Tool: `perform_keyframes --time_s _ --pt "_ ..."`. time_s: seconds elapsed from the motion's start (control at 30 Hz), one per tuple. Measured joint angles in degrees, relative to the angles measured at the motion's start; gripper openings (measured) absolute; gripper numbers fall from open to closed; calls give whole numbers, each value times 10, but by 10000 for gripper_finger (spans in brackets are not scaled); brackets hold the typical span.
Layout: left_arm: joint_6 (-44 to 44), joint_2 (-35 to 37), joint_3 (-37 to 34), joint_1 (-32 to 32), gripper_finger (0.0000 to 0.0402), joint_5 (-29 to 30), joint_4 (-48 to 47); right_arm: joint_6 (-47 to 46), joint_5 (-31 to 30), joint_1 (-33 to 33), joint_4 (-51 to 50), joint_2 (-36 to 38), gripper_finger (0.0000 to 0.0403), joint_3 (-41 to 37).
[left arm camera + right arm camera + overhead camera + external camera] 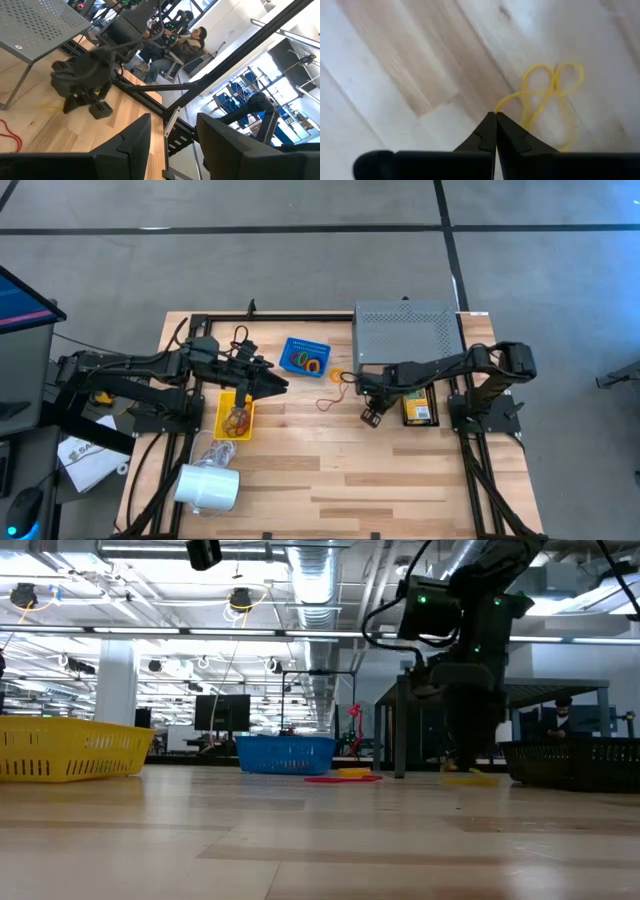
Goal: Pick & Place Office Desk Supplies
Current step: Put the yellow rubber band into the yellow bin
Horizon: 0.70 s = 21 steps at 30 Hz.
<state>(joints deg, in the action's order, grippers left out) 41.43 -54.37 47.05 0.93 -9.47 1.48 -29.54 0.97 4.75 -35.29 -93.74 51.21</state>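
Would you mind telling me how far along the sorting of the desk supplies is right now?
Partly done. Some rubber bands already lie in the blue tray and in the yellow tray. In hand: the right gripper is shut at the table, pinching the edge of a yellow rubber band. The left gripper hovers open near the yellow tray. Left: a red band and an orange band on the table.

Even, bright overhead light — the ceiling lamps glare above the blue basket. The desk blurs toward the low camera. The right wrist view is soft, washed pale around the yellow rubber band — the moving arm smears.
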Motion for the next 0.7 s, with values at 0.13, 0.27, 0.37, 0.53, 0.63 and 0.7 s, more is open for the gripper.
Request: perform_keyframes --time_s 0.13,0.27,0.37,0.53,0.63,0.7 --pt "0 0 0 0 154 0 0 -1 1 -4 -5 2 0 17" --pt "0 0 0 0 154 0 0 -1 30 -25 1 2 0 42" --pt "-6 0 0 0 154 0 0 -4 47 -39 2 3 0 71" --pt "-70 0 0 0 154 0 0 -4 90 -63 3 3 0 132" --pt "-134 0 0 0 154 0 0 -1 112 -75 4 3 0 176" --pt "-173 0 0 0 154 0 -1 0 112 -85 6 3 0 208"
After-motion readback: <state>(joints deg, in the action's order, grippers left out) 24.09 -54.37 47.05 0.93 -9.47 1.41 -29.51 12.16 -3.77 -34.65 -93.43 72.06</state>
